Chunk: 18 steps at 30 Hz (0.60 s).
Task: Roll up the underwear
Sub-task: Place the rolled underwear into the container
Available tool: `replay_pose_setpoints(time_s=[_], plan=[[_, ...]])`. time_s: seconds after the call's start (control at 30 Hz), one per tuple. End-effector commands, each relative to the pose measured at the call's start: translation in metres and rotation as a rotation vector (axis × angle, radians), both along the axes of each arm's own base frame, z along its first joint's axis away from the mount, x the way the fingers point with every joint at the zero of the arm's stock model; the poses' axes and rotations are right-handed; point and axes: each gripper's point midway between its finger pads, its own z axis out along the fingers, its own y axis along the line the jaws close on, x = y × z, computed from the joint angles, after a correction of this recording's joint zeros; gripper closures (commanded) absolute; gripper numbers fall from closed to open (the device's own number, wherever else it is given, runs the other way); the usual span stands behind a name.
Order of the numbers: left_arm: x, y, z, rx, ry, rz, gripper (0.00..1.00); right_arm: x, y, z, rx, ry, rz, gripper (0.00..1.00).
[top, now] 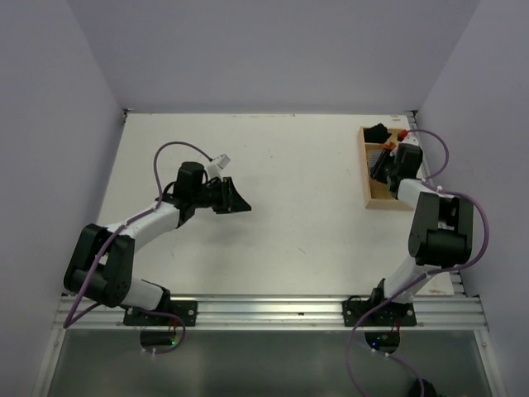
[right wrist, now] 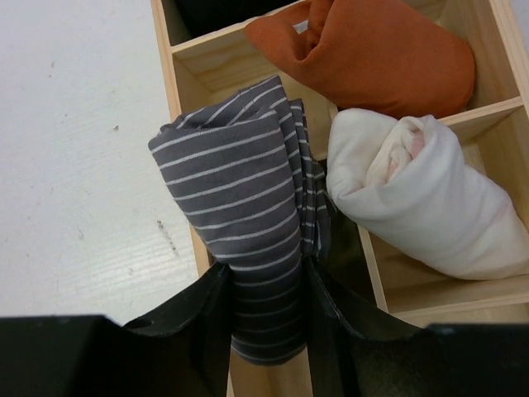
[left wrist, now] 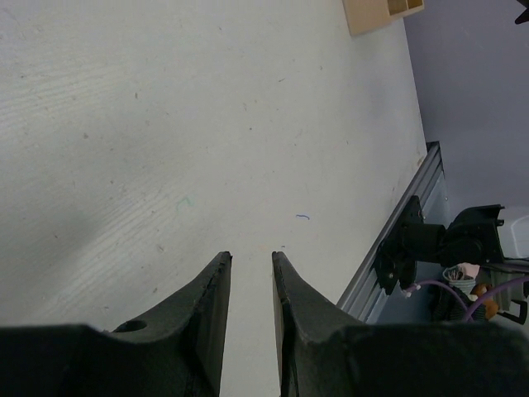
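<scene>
The right gripper is clamped on the underwear, one finger on each side of its near end. The striped cloth is bunched into a thick wad, its layered edges turned toward the white bundle. It sits over the left wall of the wooden box, beside the white bundle and just short of the orange bundle in the next compartment; whether it rests in the box or hangs above it I cannot tell. The left gripper is well apart, over the bare table near the middle. Its fingers stand with only a narrow gap between them, nothing in it.
</scene>
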Motion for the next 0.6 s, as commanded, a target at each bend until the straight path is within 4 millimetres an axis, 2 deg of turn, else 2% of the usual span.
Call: replay_pose_setpoints(time_s=[0.0,0.07,0.2,0.37,0.5,0.57], plan=[[-0.002,-0.002,0.009,-0.010,-0.041,-0.024,0.69,-0.013,-0.013,-0.026,-0.029,0.133,-0.054,0.93],[-0.002,-0.002,0.010,-0.013,-0.045,-0.025,0.69,-0.019,-0.012,-0.032,-0.016,0.184,-0.060,0.91],[0.001,-0.003,0.013,-0.013,-0.050,-0.028,0.69,-0.018,-0.011,-0.028,-0.015,0.171,-0.055,0.78],[0.003,-0.002,0.015,0.002,-0.063,-0.032,0.69,-0.016,-0.012,-0.034,-0.027,0.191,-0.039,0.75],[0.002,-0.002,0.015,0.004,-0.060,-0.033,0.69,-0.015,-0.006,-0.034,0.011,0.220,-0.020,0.65],[0.002,-0.002,0.016,0.002,-0.061,-0.034,0.69,-0.017,-0.005,-0.033,0.019,0.241,-0.019,0.63]])
